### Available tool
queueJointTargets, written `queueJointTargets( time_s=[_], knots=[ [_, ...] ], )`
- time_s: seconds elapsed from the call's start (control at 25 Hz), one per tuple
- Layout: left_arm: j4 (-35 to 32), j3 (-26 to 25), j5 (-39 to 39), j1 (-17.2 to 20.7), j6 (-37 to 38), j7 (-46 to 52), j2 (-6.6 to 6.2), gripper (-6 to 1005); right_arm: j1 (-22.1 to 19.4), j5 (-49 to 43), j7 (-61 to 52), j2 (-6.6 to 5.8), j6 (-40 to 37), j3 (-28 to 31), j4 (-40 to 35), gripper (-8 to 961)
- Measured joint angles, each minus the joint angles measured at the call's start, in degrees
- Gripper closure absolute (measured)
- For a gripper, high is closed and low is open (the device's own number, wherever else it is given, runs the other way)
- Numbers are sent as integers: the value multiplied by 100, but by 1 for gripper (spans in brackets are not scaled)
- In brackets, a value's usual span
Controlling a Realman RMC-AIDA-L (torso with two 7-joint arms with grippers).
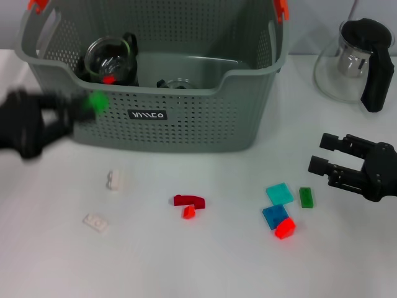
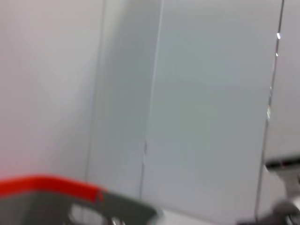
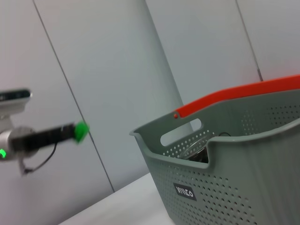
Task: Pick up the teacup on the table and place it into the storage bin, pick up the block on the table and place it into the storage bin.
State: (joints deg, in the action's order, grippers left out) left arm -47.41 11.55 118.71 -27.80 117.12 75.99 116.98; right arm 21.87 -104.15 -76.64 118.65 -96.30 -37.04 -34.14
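- Head view shows the large grey-green perforated plastic storage bin (image 1: 186, 118) standing at the far side of the white table (image 1: 205, 267), with orange handle clips on its top corners and a small black label with white lettering on its near wall.
- Inside the bin, a clear glass teacup with a black handle (image 1: 111, 59) lies against the left wall, and the rim of a second clear glass piece (image 1: 177, 82) shows at the bin's floor.
- A small bright green block (image 1: 97, 101) is pinched between the fingertips of the black left gripper (image 1: 84, 110), which hangs just before the bin's near wall at its left end; the right wrist view shows the same green block (image 3: 81, 131) at the tip of that gripper, off to the side of the bin.
- The black right gripper (image 1: 321, 154) is held well above the table at the right, well apart from the bin, its two fingers spread with nothing between them.
- Loose on the table lie two white blocks (image 1: 105, 202), a dark red curved block (image 1: 189, 200) with a small orange-red piece (image 1: 188, 213) touching it, and a cluster of a teal tile (image 1: 280, 194), a dark green block (image 1: 306, 197), a blue block (image 1: 274, 215) and a red block (image 1: 286, 228).
- A clear glass teapot with a black lid and handle (image 1: 356, 59) stands at the far right, beside the bin.
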Motion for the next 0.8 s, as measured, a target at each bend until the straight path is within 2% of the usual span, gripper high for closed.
queueJointTargets(
  time_s=[0.12, 0.28, 0.36, 0.48, 0.52, 0.64, 0.8],
  knots=[
    [-74, -38, -408, -382, -244, 536, -129, 840, -3, 0, 0, 0, -5, 2, -2, 194],
    [-391, 132, -458, -899, -1030, 1282, -241, 838, 9, 0, 0, 0, -17, -9, -4, 194],
    [-652, 452, -387, -1072, -1523, 1774, -292, 837, 18, 0, 0, 0, -41, -11, -6, 194],
    [-1271, 1237, -116, -1193, -2409, 2690, -330, 835, 24, 0, 0, 0, -70, 5, -8, 194],
    [-1562, 1621, 133, -1226, -2790, 3092, -334, 834, 24, 0, 0, 0, -74, 7, -10, 194],
    [-1908, 2229, 963, -1348, -3319, 3651, -322, 833, 26, 0, 0, 0, -79, 3, -10, 194],
    [-2013, 2906, 2009, -1539, -3711, 4095, -247, 831, 27, 0, 1, 1, -82, 3, -9, 194]
  ],
)
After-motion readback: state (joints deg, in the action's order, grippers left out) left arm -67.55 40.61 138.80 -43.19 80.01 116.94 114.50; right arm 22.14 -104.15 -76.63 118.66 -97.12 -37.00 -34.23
